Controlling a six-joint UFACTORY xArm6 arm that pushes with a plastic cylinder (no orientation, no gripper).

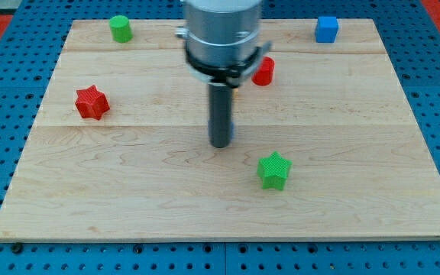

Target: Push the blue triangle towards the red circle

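— Nearest the view's bottom sits the green star, flat on the wooden board, a little right of centre.

— And my tip?

— My tip is down on the board just up and to the left of that star, close by but apart from it. No pincer exists on this arm (only a straight dark rod), so it has hold of nothing.

— Where is the blue triangle?

— I cannot see it properly. A thin sliver of blue peeks out at the rod's right edge, just above the tip; whether that is the blue triangle, and whether it touches the rod, I cannot tell.

— The red circle?

— The red circle stands toward the view's top, partly hidden behind the arm's grey housing, above and right of the tip.

— What else lies on the board?

— A red star at the view's left, a green cylinder at the top left, and a blue cube at the top right, all well apart from the tip.
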